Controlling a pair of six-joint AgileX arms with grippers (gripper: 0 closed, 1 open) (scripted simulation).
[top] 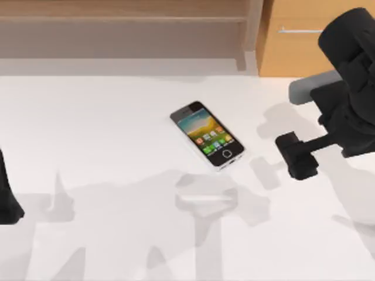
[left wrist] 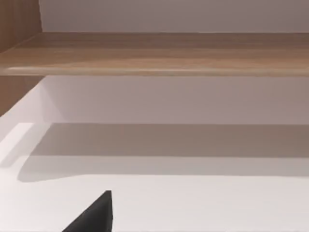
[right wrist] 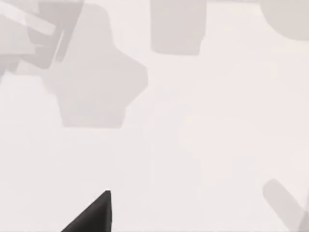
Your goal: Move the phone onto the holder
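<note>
The phone (top: 208, 136) lies face up and angled at mid-table (top: 105, 134), with the right claw (top: 297, 156) just beside it; whether its fingers are spread cannot be told. Thin, rigid and likely slick, the phone looks best pinched across its long edges.

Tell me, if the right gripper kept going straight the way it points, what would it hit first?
Hard to say, the table or the phone. The right gripper is to the right of the phone, with bare table between, but how steeply it points is unclear, so what it would meet first can't be told.
</note>
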